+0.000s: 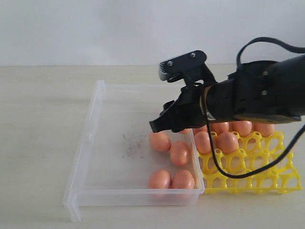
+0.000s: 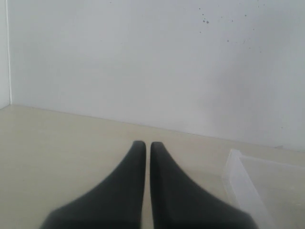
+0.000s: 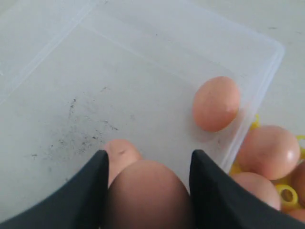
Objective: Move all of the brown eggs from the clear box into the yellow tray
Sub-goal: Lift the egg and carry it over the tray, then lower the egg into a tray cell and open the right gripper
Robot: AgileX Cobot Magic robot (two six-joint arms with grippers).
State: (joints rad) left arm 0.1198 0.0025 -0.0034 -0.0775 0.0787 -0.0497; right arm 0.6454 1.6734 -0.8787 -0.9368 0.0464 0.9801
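Note:
My right gripper (image 1: 164,123) (image 3: 149,157) is shut on a brown egg (image 3: 147,195), one finger on each side of it, over the right part of the clear box (image 1: 90,138). Several more brown eggs (image 1: 179,152) lie on the box floor near its right wall; one (image 3: 217,102) rests against that wall. The yellow tray (image 1: 267,179) stands just right of the box, with several brown eggs (image 1: 228,142) in its back cups. My left gripper (image 2: 147,144) is shut and empty above bare table, with a corner of the clear box (image 2: 238,176) beside it.
Dark smudges (image 1: 131,143) mark the box floor, and its left half holds no eggs. The tray's front cups (image 1: 248,181) hold nothing. My right arm (image 1: 257,95) and its black cable (image 1: 224,171) hang over the tray's back rows. A pale wall (image 1: 95,28) runs behind the table.

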